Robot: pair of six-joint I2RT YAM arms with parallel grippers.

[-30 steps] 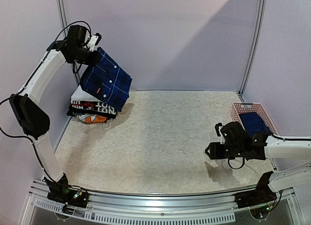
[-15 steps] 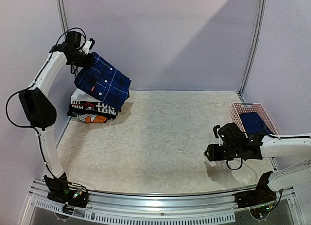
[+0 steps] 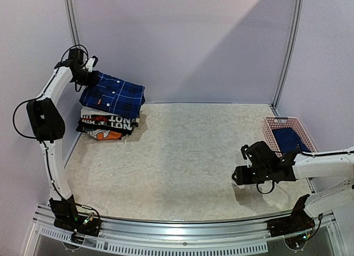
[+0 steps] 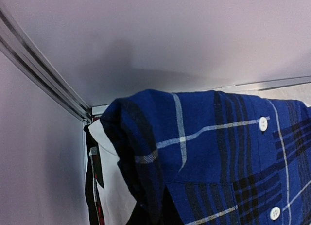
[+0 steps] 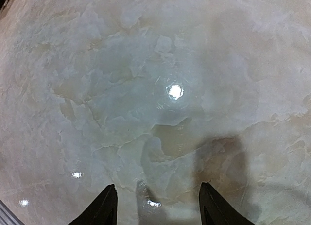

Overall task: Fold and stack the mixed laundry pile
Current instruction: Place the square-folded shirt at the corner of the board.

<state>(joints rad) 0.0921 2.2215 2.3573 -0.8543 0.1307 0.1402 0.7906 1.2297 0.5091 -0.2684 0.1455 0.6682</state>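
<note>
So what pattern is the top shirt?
The plaid shirt: dark blue with thin white lines; left wrist view shows best.

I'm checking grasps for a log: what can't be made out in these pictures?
- Left fingers: in the left wrist view the plaid shirt hides them, and the top view is too small, so how much cloth the left gripper holds is unclear.
- Navy T-shirt: in the top view the right arm hides part of it, and no print shows.
- Folded stack: the plaid shirt covers its top.
- Right gripper: in the right wrist view the bottom edge cuts off all but the fingers' tips.
</note>
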